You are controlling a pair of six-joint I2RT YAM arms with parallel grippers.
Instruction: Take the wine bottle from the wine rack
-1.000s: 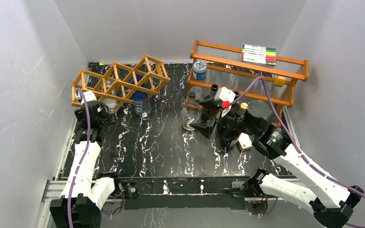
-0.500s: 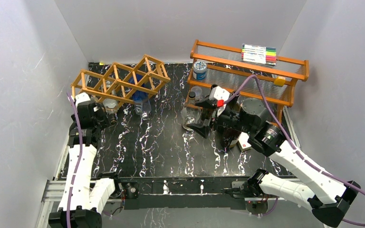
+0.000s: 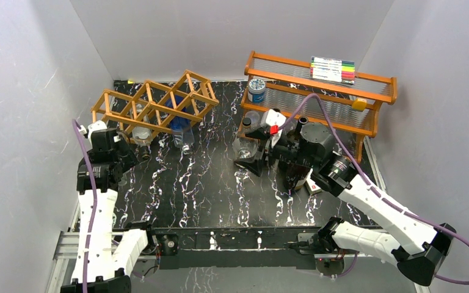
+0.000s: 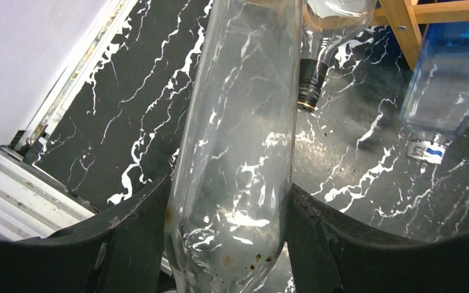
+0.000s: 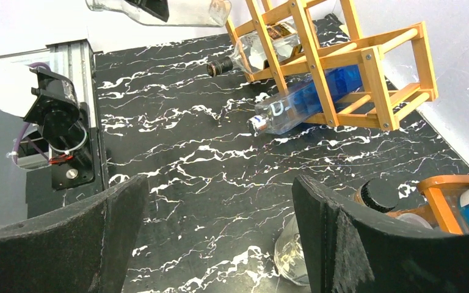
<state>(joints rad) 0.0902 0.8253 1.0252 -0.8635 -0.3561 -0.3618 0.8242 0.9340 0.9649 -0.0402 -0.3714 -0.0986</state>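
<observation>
There we were: the left gripper (image 4: pixel 229 195) pinched the wine bottle (image 4: pixel 238 122) across its clear glass body, a finger pressed to each side. The right wrist view showed the bottle hanging above the bench (image 3: pixel 220 183), just off the left end of the wine rack (image 5: pixel 311 61). It lay nearly level, its long axis running from the gripper toward the rack. We judged it out of the cells, though one end sat close to the frame, so any pull had to follow that axis, away from the rack. A second clear bottle (image 4: pixel 327 24) with a black cap lay in the rack, and a blue bottle (image 4: pixel 446 73) lay further right. The right gripper (image 5: pixel 218 183) stood spread wide and empty, well right of the rack. The left arm was plainly nearer.
</observation>
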